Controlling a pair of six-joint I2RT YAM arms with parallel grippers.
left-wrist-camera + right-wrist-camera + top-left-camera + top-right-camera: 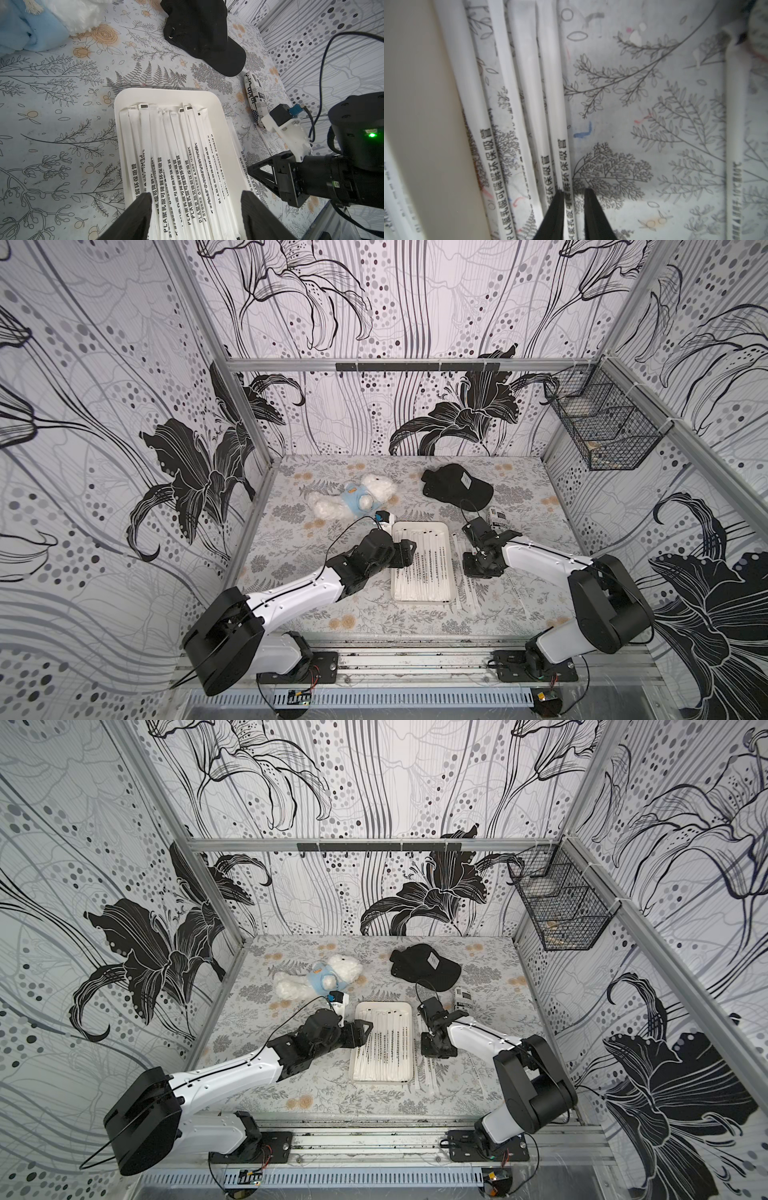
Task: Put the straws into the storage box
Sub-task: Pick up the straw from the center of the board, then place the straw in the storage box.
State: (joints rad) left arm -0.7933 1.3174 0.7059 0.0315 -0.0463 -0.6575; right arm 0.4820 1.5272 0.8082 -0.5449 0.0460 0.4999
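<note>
The storage box (419, 524) (384, 1004) (166, 93) is a shallow white tray mid-table, filled with several straws (422, 568) (384, 1048) (172, 166) lying side by side. My left gripper (409, 549) (365, 1029) (195, 194) hovers open over the tray's left half, with nothing between its fingers. More straws (465, 605) (428, 1081) (525, 83) lie loose on the table by the tray's right wall (415, 104). My right gripper (478, 572) (436, 1050) (574, 190) points down at them. Its jaws stand narrowly apart around one straw (562, 145), which touches one finger, with a gap at the other.
A black cap (457, 487) and a white teddy bear in blue (353, 499) lie behind the tray. A short printed packet (496, 517) sits behind the right gripper. A wire basket (602, 427) hangs on the right wall. One more straw (735, 124) lies apart from the others.
</note>
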